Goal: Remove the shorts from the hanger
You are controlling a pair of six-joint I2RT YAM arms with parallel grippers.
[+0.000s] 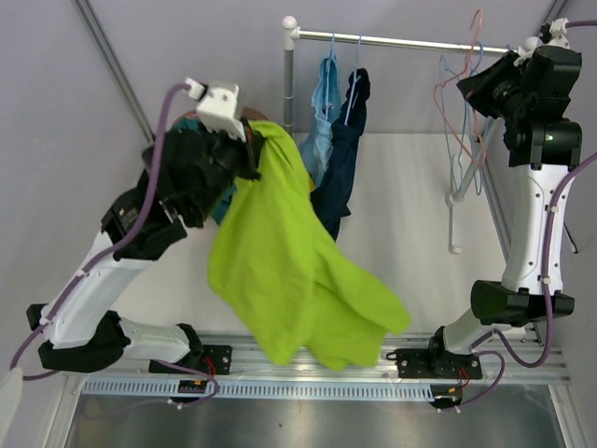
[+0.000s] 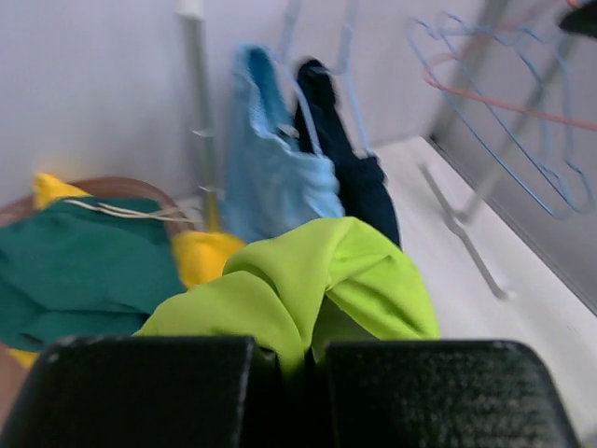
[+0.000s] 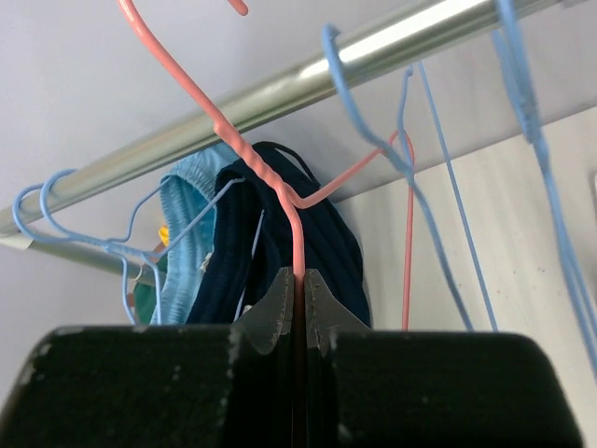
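L jaws clamped on lime green shorts point(image 1: 289, 271); cloth hangs long-axis down, clear of rail point(image 1: 410, 41) | R jaws nipped tight on pink hanger point(image 3: 298, 238) wire | light blue shorts point(image 1: 324, 112) & navy shorts point(image 1: 343, 159) hang on rail betw arms; nearer L arm

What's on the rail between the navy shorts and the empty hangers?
Nothing; the top view shows that stretch of rail bare, from navy shorts to empty hangers.
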